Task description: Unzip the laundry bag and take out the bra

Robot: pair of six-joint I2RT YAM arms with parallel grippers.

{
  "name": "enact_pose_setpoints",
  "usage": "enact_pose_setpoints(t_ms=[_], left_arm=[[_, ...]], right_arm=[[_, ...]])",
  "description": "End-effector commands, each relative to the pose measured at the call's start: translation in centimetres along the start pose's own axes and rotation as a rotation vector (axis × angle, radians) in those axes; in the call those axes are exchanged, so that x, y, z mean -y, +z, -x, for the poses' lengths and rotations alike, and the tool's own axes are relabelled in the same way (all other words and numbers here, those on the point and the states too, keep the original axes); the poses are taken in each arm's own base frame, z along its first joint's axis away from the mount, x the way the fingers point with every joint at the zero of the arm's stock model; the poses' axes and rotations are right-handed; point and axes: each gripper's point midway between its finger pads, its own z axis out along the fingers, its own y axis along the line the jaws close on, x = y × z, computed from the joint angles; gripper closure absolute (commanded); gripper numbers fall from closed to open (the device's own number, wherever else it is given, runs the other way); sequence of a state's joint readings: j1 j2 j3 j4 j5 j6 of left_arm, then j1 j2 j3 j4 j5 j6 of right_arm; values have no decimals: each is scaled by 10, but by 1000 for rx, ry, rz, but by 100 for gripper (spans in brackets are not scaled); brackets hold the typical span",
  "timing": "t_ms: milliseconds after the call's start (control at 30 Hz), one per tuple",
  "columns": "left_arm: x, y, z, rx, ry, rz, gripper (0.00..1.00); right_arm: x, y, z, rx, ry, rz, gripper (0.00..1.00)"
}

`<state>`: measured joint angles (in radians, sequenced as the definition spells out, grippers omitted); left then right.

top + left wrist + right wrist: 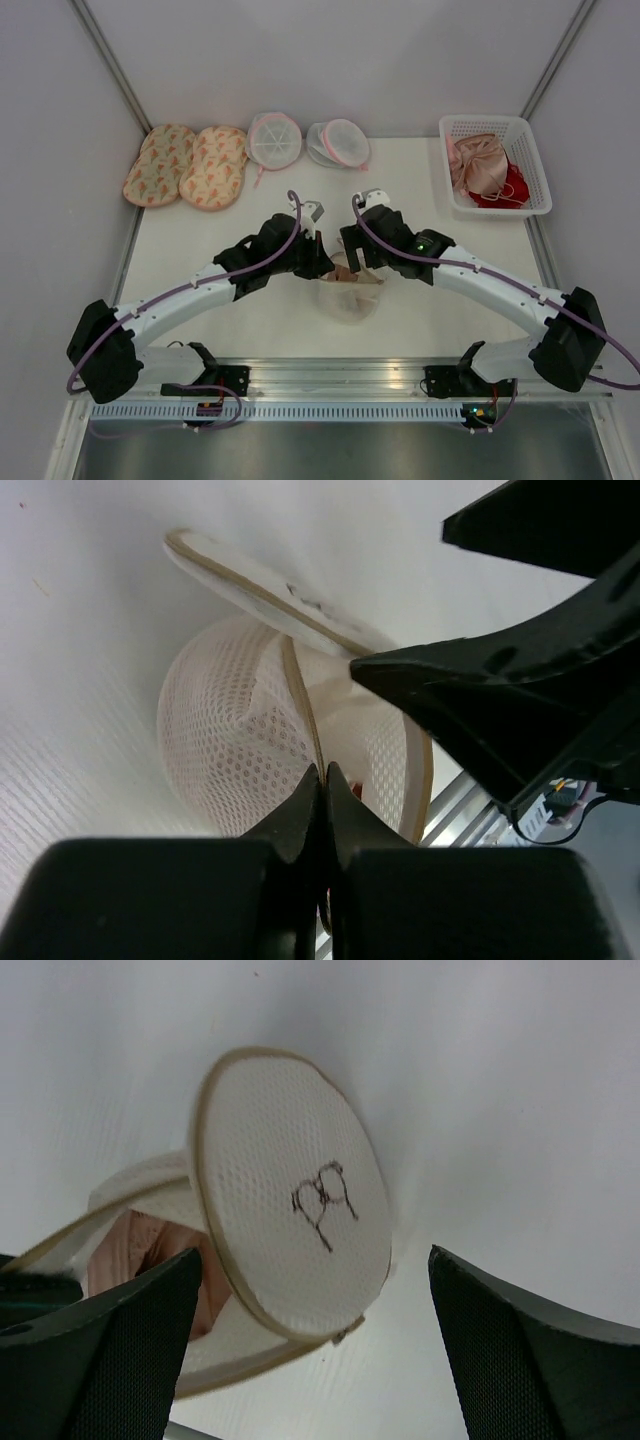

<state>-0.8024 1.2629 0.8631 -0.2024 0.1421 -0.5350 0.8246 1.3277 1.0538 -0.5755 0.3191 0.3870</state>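
The top camera looks steeply down from above and behind the arms (pixel 180 295), taking in the whole table (pixel 420 200). Both wrist cameras sit very close to the bag (pixel 230 740), seeing it from opposite sides; all three views share it.

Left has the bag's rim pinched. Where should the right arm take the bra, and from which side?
I'd pinch the bunched pinkish fold of the bra showing in the gap under the raised flap of the laundry bag. Bring the right gripper, jaws open, in through that mouth: the left gripper pinches the tan rim, and only that fold is exposed.
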Motion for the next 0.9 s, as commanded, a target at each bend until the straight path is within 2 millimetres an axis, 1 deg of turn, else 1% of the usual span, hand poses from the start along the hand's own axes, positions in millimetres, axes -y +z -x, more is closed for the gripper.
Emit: enact_pose_setpoints(t_ms=[0, 33, 133, 233, 267, 300, 333, 367, 400, 433, 467, 567, 700, 733, 767, 800, 867], left_arm=[[8, -11, 22, 101, -57, -7, 98], [8, -12, 22, 104, -56, -6, 98], [10, -12, 21, 95, -56, -17, 98], [10, -15, 22, 104, -59, -18, 98], [11, -18, 24, 115, -57, -19, 98], [10, -20, 24, 117, -58, -14, 98], [8, -21, 26, 128, -59, 1, 98], [7, -25, 26, 134, -58, 10, 98], [5, -26, 27, 140, -59, 19, 98], [1, -28, 29, 151, -61, 39, 98], [-1, -29, 29, 155, -63, 49, 98], [-12, -35, 32, 184, -78, 113, 98], [-29, -36, 31, 204, -115, 194, 98], [-33, -37, 32, 214, -124, 214, 98], [-38, -36, 30, 216, -142, 230, 98], [-41, -35, 30, 218, -149, 241, 98], [-48, -33, 29, 221, -169, 265, 98]], right_arm=[[-28, -5, 43, 101, -3, 72, 2], [-35, -2, 40, 89, -21, 80, 2], [-46, 6, 35, 63, -47, 87, 2], [-41, 18, 25, 26, -56, 34, 2], [-31, 21, 24, 28, -52, -23, 5], [-25, 24, 19, 5, -58, -65, 10], [-20, 25, 17, 2, -44, -96, 24], [-13, 25, 17, 5, -43, -137, 35], [-8, 25, 13, -6, -46, -166, 52], [-5, 23, 13, -4, -25, -183, 87], [-2, 22, 11, -6, -19, -198, 99], [11, 11, 9, 1, 16, -248, 99], [27, -15, 10, 54, 83, -269, 99], [32, -20, 11, 70, 99, -285, 91], [37, -24, 6, 73, 122, -294, 83], [40, -33, 8, 99, 146, -285, 78], [48, -42, 2, 116, 174, -289, 77]])
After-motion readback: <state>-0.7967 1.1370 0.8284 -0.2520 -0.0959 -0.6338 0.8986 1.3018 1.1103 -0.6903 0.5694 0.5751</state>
